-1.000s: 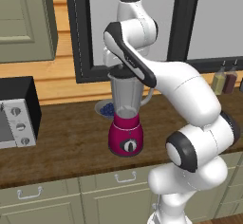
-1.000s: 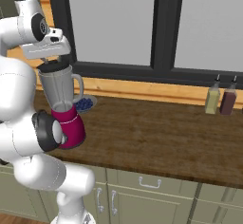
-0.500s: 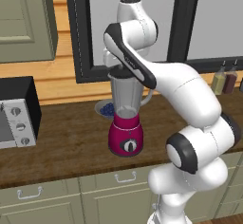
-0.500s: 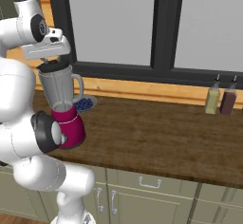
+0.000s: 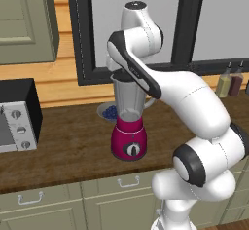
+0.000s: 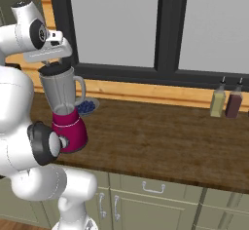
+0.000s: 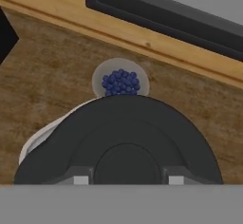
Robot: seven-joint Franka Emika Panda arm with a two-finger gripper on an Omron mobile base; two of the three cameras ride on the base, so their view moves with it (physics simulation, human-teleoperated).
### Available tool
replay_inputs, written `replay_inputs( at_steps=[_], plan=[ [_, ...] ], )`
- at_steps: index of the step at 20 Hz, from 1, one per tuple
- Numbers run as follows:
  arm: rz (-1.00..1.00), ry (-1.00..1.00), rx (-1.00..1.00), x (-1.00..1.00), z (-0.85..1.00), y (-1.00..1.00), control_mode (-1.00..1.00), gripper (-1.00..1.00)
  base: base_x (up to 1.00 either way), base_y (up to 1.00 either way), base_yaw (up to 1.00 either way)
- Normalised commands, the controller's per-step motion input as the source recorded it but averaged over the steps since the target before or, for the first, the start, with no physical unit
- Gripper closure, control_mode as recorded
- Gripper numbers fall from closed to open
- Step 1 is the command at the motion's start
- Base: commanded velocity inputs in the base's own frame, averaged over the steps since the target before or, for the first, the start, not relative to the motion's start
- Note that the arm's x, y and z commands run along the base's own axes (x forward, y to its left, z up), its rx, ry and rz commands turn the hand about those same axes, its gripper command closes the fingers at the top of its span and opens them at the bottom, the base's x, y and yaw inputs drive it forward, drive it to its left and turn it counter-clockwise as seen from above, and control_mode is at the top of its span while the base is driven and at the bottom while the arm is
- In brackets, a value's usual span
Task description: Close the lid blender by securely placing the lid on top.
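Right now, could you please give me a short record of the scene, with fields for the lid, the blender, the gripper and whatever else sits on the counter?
lid: black disc, directly under the hand, at the jar's mouth
blender: upright on the wooden counter, clear jar on magenta base
gripper: over the lid, a fingertip on each side of its raised centre
seating: cannot tell whether the lid is fully down
bowl of blueberries: behind the blender
two bottles: far right, under the window

lid [image 7: 123, 133] | slightly lower than before | over blender [image 5: 129, 126] mouth
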Motion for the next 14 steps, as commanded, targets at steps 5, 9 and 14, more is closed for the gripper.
replay_inputs(
  at_steps=[5, 9, 14],
  plan=[
    [0.04, -0.09, 0.02, 0.06, -0.19, 0.0, -1.0, 1.0, 0.0, 0.0, 0.0],
    [0.03, -0.05, 0.03, 0.09, -0.23, 0.0, -1.0, 1.0, 0.0, 0.0, 0.0],
    [0.0, 0.0, 0.05, 0.05, -0.28, 0.0, -1.0, 1.0, 0.0, 0.0, 0.0]
  ],
)
